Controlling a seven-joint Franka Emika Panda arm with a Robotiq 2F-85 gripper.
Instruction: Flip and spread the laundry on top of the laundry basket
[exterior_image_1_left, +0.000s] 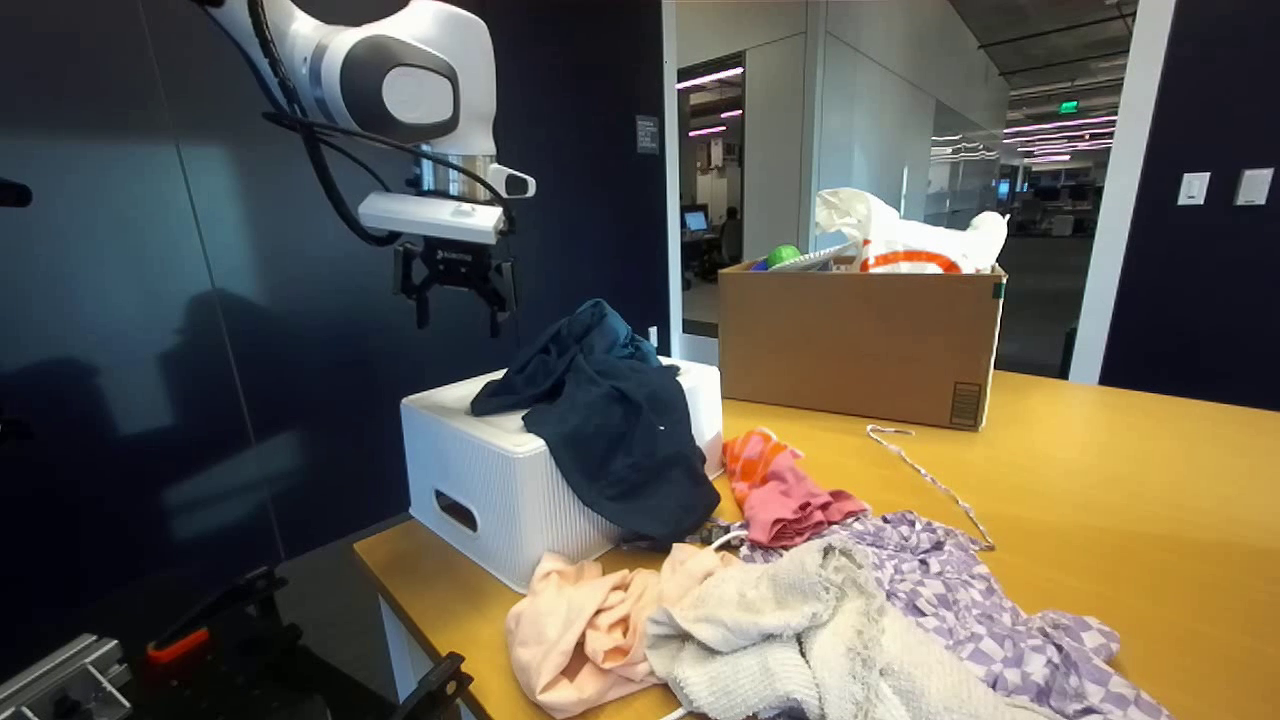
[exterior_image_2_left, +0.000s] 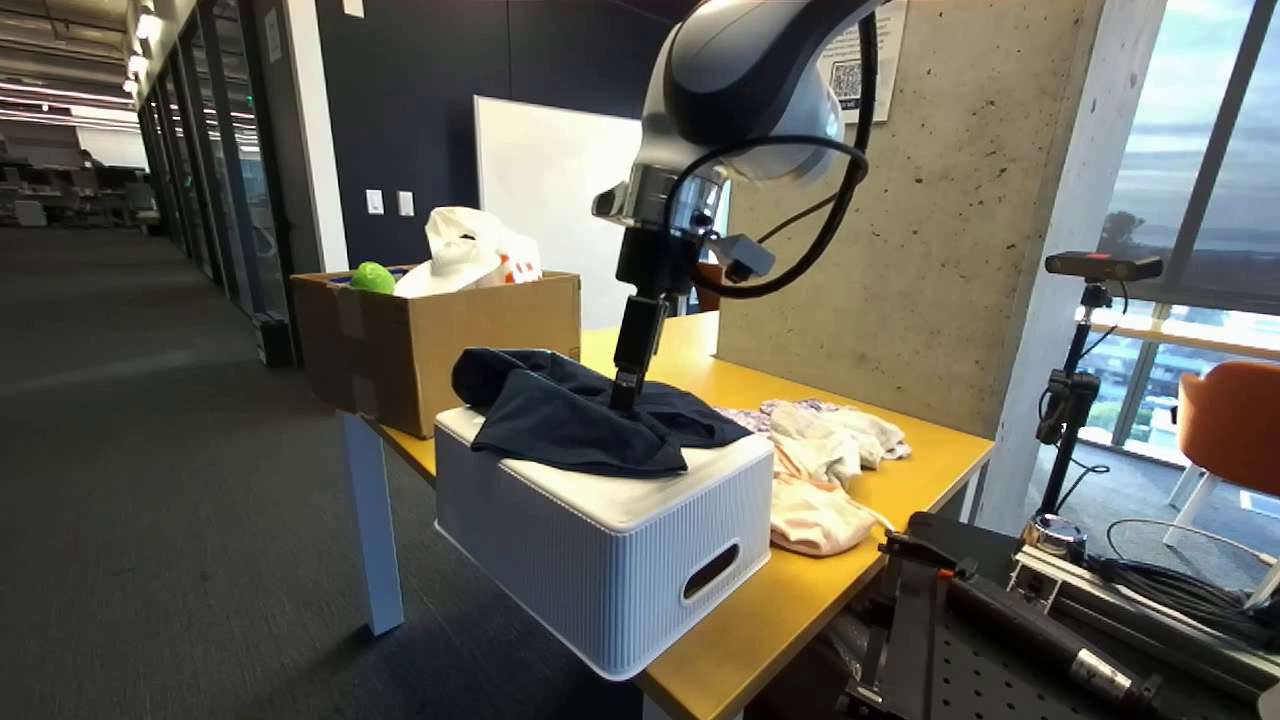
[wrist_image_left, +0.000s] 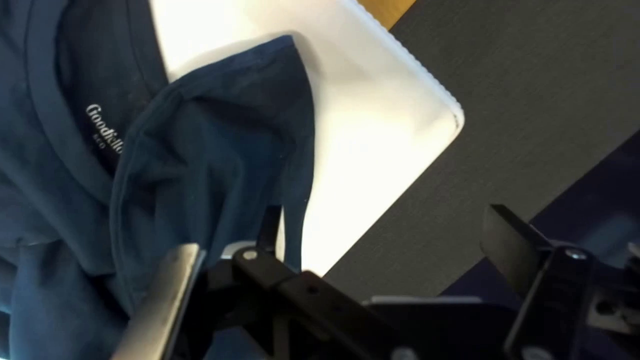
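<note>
Yellow table (exterior_image_1_left: 1130, 480) | cardboard box (exterior_image_1_left: 850, 345), pastel clothes (exterior_image_1_left: 830, 620) near white basket (exterior_image_1_left: 530, 510) | navy laundry (exterior_image_1_left: 620, 420) atop | pincer (exterior_image_1_left: 459, 320) spread

Can see a brown cardboard box (exterior_image_1_left: 850, 345) on the yellow table (exterior_image_1_left: 1130, 480), holding a white bag (exterior_image_1_left: 905, 232) and a round green object (exterior_image_1_left: 783, 256), also a thin cord (exterior_image_1_left: 938, 486), a pink-and-orange cloth (exterior_image_1_left: 785, 502), and a cream cloth (exterior_image_1_left: 800, 625) between peach cloth (exterior_image_1_left: 585, 632) and lilac cloth (exterior_image_1_left: 945, 570), plus, well apart, an orange chair (exterior_image_2_left: 1230, 430).
</note>
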